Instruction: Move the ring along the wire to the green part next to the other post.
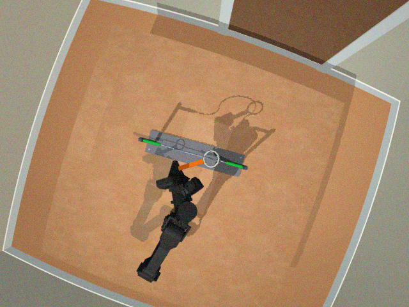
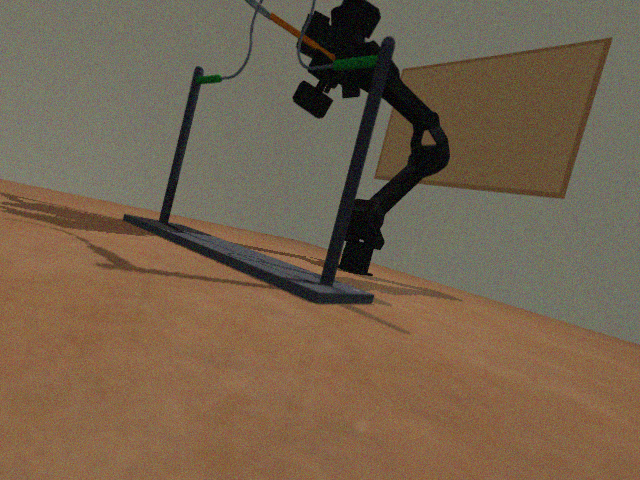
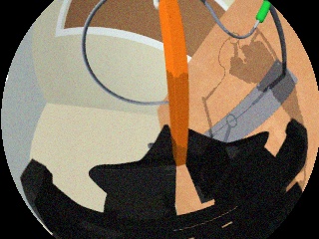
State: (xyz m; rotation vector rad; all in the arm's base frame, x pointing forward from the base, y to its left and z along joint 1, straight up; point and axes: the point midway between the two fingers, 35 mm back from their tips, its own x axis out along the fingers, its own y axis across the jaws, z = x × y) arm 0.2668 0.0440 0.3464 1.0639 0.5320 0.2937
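Observation:
A pale ring [image 1: 210,158] on an orange handle [image 1: 190,164] [image 2: 299,35] [image 3: 175,74] is around the thin grey wire [image 1: 185,150] [image 2: 248,56] [image 3: 86,54], high above the grey base [image 1: 165,140] [image 2: 248,260]. From above, it sits a little short of the right green part [image 1: 232,163] [image 2: 354,63]. The left green part [image 1: 151,142] [image 2: 209,79] is far off. My gripper [image 1: 177,167] [image 2: 330,52] [image 3: 170,127] is shut on the handle's near end. In the exterior view the ring is mostly cut off at the top edge.
Two dark posts [image 2: 180,149] [image 2: 356,165] stand on the base. The arm's base [image 1: 148,270] [image 2: 361,248] stands behind the nearer post. A brown panel [image 1: 314,26] [image 2: 496,118] stands at the back. A pale rim [image 1: 32,132] borders the table.

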